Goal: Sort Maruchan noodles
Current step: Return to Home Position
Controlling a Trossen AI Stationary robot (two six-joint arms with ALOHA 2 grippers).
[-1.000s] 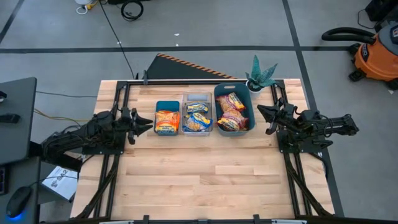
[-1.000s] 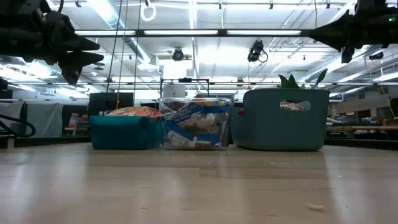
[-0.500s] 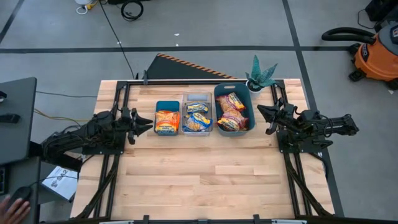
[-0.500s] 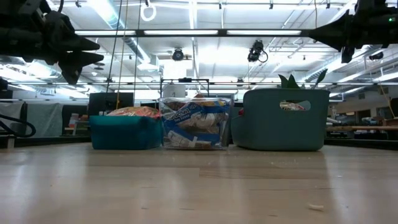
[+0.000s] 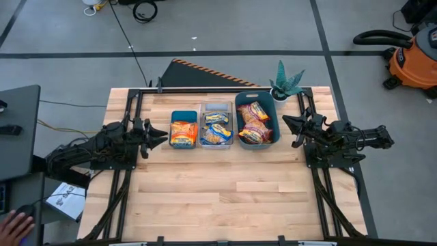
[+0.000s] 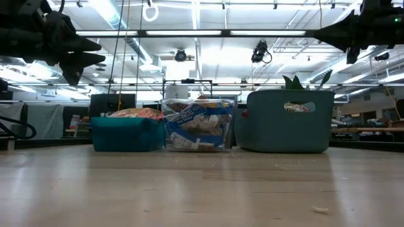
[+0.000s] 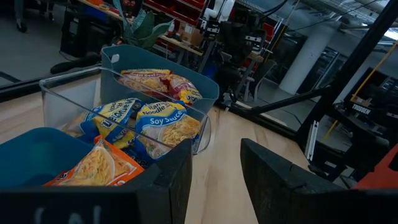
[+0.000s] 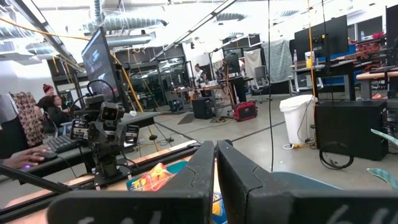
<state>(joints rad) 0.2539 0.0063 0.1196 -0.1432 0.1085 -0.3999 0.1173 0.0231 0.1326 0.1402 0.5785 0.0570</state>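
Observation:
The noodle packets lie sorted in three bins at the table's far middle: orange-yellow ones [image 5: 183,132] in the small teal bin [image 5: 183,114], yellow-and-blue ones [image 5: 217,128] in the clear bin [image 5: 217,106], red-brown ones [image 5: 254,121] in the large teal bin [image 5: 240,102]. My left gripper [image 5: 164,135] hovers left of the bins, open and empty; its wrist view shows the packets [image 7: 158,124] ahead. My right gripper [image 5: 287,130] hovers right of the bins, shut and empty.
A small potted plant [image 5: 287,82] stands at the table's far right corner. The near half of the wooden table [image 5: 225,198] lies bare. A person's hand [image 5: 13,224] shows off the table at the near left.
Both arms have kept still. A person's hand has come into view off the table's near left corner.

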